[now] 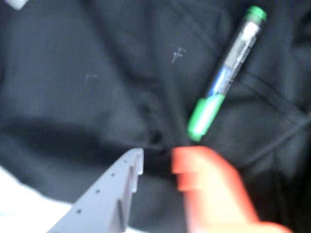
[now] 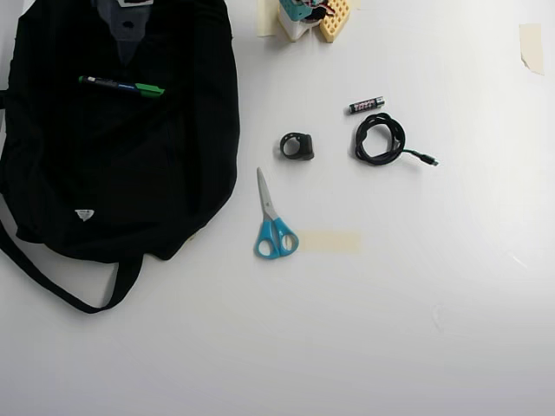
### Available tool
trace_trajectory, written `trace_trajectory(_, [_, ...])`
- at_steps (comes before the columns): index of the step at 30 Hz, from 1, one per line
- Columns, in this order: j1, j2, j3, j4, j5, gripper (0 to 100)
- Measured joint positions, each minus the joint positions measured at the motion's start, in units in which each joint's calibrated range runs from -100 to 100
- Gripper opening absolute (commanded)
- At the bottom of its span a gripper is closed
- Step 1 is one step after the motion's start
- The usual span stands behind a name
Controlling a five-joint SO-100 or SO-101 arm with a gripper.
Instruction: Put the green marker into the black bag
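Note:
The green marker (image 1: pixel 226 73) lies on top of the black bag (image 1: pixel 73 87), its green cap towards my gripper (image 1: pixel 159 158). My gripper enters the wrist view from below, with a grey finger (image 1: pixel 121 184) and an orange finger (image 1: pixel 209 189). The jaws stand apart and empty, just short of the cap and not touching it. In the overhead view the marker (image 2: pixel 121 86) lies across the upper part of the bag (image 2: pixel 121 173), at the table's left. A grey part of the arm (image 2: pixel 128 22) shows at the top edge above the bag.
On the white table to the right of the bag lie blue-handled scissors (image 2: pixel 273 221), a small black clip (image 2: pixel 297 146), a coiled black cable (image 2: pixel 379 139), a black battery (image 2: pixel 367 105) and a strip of tape (image 2: pixel 329 242). The bag's strap (image 2: pixel 52 286) loops out at the lower left.

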Motion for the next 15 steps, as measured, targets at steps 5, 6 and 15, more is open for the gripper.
trace_trajectory(5, [-23.22, -6.64, -0.16, 5.5, -0.24, 2])
trace_trajectory(6, [-28.51, -6.89, -0.16, 6.1, -1.47, 2])
trace_trajectory(15, [-44.75, -7.97, 8.88, 7.99, 1.56, 2])
